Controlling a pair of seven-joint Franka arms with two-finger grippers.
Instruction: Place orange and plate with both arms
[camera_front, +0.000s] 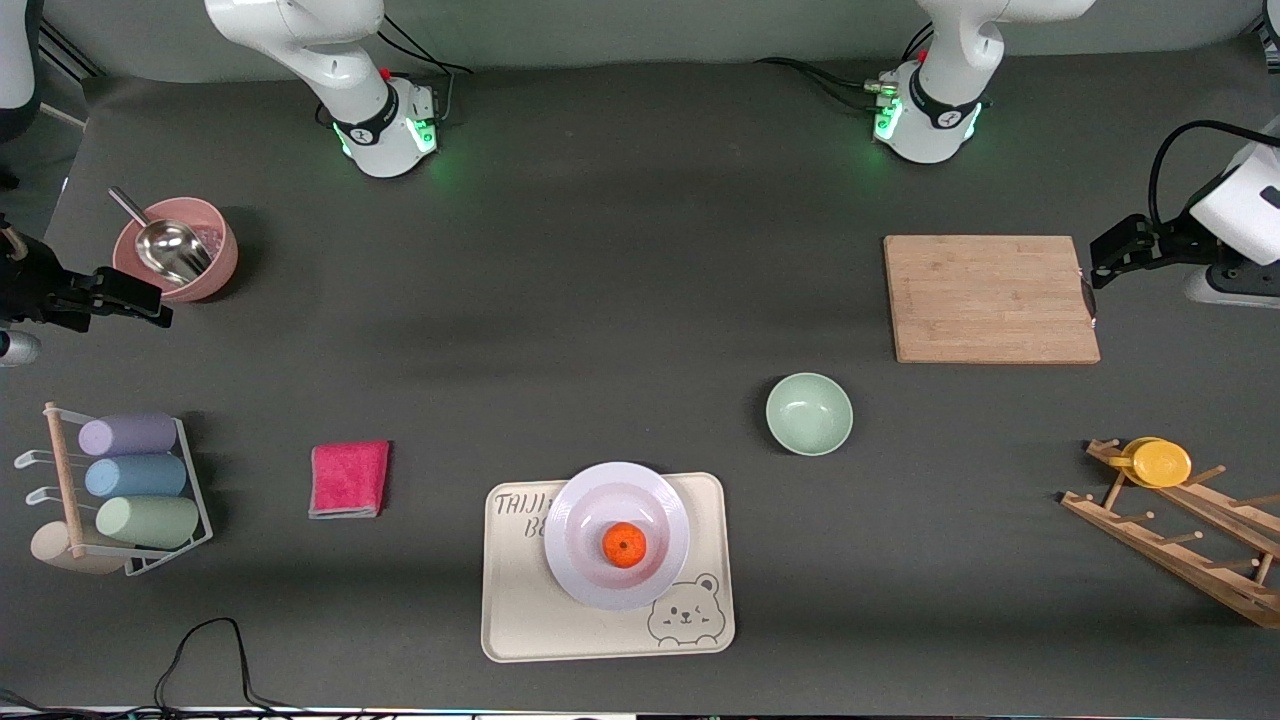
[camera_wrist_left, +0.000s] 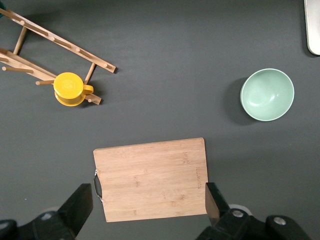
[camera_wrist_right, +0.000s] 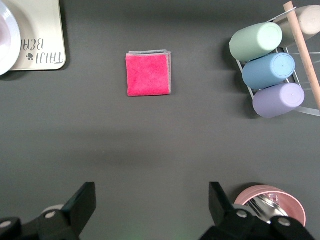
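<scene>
The orange (camera_front: 624, 545) sits in the well of the plate (camera_front: 570, 520), and the plate rests on the cream bear tray (camera_front: 520, 620), overlapping the tray's edge farthest from the front camera. The tray lies near the table edge closest to that camera, about midway between the two arms' ends. The mint-green bowl (camera_front: 809, 413) stands empty on the mat, farther from the camera than the tray and toward the left arm's end. The pink bowl (camera_front: 215, 268) at the right arm's end holds a metal scoop (camera_front: 165, 247). A wire rack (camera_front: 195, 500) nearer the camera holds four cylinders lying on their sides: lavender (camera_front: 128, 434), blue (camera_front: 136, 476), green and cream (camera_front: 148, 521). A folded pink cloth (camera_front: 349, 479) lies flat between the rack and the tray. The cutting board (camera_front: 990, 298) lies flat at the left arm's end; a yellow cup (camera_front: 1160, 463) hangs on the wooden peg rack (camera_front: 1180, 545) nearer the camera. The mat between the pink bowl and the cutting board is bare. The left gripper (camera_wrist_left: 147, 207) hangs over the cutting board with its fingers spread wide, holding nothing. The right gripper (camera_wrist_right: 150, 205) hangs over bare mat beside the pink bowl, likewise spread and holding nothing.
</scene>
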